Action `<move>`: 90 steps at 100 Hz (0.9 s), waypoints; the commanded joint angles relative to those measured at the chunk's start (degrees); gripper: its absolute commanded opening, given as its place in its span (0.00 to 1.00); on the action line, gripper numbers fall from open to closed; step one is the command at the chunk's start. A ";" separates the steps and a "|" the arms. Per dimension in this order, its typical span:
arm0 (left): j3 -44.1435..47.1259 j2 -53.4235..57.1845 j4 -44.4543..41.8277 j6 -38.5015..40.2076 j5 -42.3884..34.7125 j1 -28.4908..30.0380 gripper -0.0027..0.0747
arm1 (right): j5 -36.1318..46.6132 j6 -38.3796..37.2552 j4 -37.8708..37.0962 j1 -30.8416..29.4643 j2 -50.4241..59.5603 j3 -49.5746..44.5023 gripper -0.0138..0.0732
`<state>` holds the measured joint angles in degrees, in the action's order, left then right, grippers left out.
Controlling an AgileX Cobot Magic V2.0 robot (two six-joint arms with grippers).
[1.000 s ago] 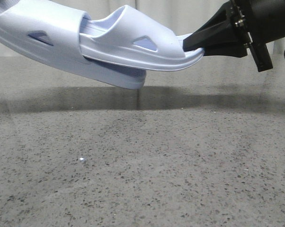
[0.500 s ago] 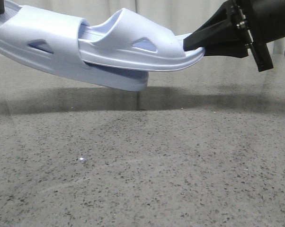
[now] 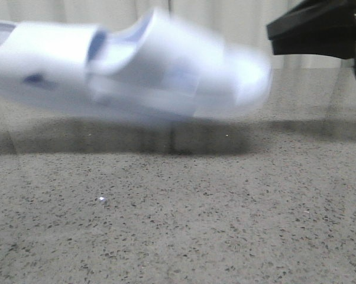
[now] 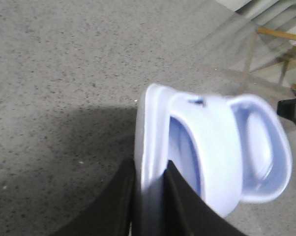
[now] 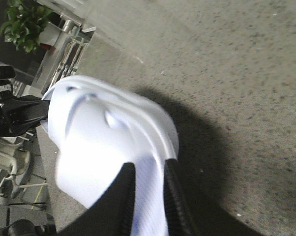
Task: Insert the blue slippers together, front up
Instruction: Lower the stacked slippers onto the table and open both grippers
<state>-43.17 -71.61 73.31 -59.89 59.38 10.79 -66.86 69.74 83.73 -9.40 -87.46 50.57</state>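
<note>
Front: blue slippers (image 3: 130, 71) nested, motion-blurred, held above speckled table (image 3: 178, 225); right gripper (image 3: 271, 38) near toe end, contact unclear; wide bare tabletop below.
Left wrist: left gripper (image 4: 149, 196) pinching sole edge of slipper (image 4: 212, 147).
Right wrist: right gripper (image 5: 147, 196) narrowly spread, clamping slipper end (image 5: 108, 147); potted plant (image 5: 25, 22) far off.

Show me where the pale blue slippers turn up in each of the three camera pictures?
Front view: the blue slippers blur across the upper left, above the speckled table.
Left wrist view: lower right of centre, the left gripper pinching one edge.
Right wrist view: lower left, the right gripper straddling them.
Shared landmark: the speckled table below.
</note>
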 commanded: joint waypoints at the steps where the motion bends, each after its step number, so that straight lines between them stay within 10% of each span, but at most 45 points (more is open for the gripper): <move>1: -1.49 0.97 2.72 -0.32 -0.25 0.21 0.21 | -3.07 -0.11 0.50 -1.75 2.08 1.65 0.28; 90: -7.30 1.09 -3.20 -3.11 -5.74 0.35 0.47 | 0.53 0.67 0.10 -6.03 3.99 1.65 0.27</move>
<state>-46.49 -71.61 67.23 -62.52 52.80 10.88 -65.19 69.51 81.05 -14.37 -87.02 50.68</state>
